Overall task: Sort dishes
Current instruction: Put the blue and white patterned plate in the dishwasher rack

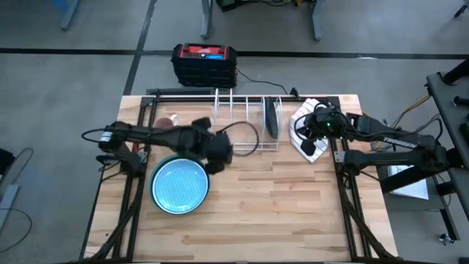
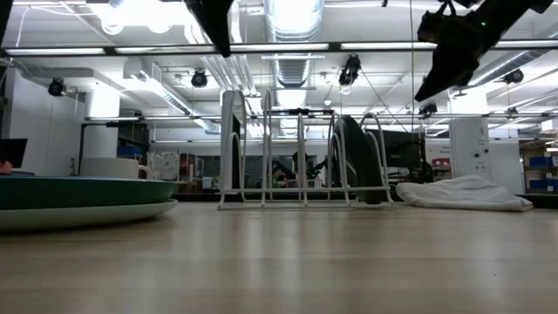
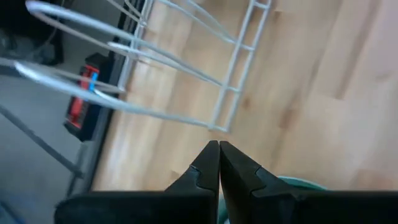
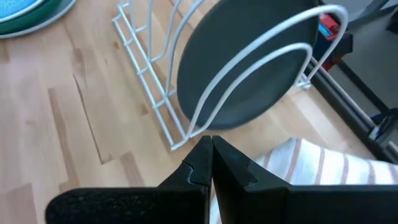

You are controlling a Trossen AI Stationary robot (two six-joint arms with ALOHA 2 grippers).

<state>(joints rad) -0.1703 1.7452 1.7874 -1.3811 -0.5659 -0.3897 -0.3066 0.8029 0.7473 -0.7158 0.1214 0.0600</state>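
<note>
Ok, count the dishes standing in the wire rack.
1. A dark grey plate stands upright in a slot at the end of the rack nearest the striped cloth. The other slots look empty.

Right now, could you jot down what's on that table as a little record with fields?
Rack: white wire dish rack at the table's back edge
In rack: one dark grey plate standing on edge
Stack: light blue plate atop a green-rimmed dish, left front
Cloth: white striped cloth right of the rack
Left tool: shut, empty, near the rack
Right tool: shut, empty, over the cloth
</note>
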